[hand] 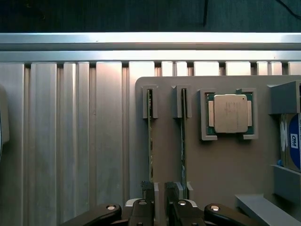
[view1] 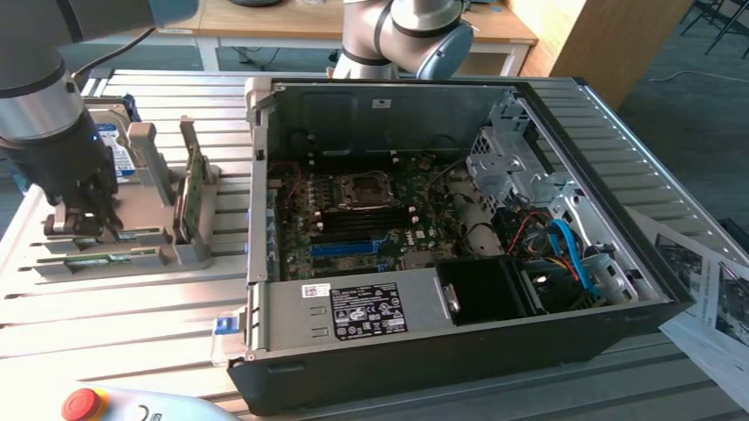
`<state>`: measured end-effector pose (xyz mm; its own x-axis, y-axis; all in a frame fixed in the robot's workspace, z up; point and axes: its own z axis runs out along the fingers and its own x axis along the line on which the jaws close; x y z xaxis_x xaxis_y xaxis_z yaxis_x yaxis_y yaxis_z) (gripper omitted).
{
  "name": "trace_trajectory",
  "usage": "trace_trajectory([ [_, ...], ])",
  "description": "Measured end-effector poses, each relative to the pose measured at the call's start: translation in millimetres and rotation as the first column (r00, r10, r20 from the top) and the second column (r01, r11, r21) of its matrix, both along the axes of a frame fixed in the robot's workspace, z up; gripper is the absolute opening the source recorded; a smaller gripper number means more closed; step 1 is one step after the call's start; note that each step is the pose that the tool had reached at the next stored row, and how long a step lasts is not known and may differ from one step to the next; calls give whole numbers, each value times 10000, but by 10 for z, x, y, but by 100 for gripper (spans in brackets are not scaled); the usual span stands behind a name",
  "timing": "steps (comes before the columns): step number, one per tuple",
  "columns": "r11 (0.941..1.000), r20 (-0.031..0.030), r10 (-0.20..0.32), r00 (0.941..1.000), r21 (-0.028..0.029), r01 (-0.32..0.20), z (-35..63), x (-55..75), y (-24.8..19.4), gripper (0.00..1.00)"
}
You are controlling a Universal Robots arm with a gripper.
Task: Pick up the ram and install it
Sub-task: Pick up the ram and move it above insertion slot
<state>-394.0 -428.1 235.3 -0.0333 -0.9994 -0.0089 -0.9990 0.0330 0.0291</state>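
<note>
The ram stands on edge in the holder, pointing straight away from the gripper, beside a 2nd ram. Its near end is hidden. It's not gripped.

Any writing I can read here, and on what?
No text is legible.
Black label on the silver power supply box: print too small.
Small white sticker on the black computer case: too small.
Blue-labelled silver hard drive: label blurred.
Printed paper sheets: blurred.
</note>
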Motion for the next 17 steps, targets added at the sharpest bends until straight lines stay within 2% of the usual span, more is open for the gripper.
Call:
trace_trajectory([
  [17, 10000, -3, 0, 10000, -15, 0, -145, -6, 0, 24],
])
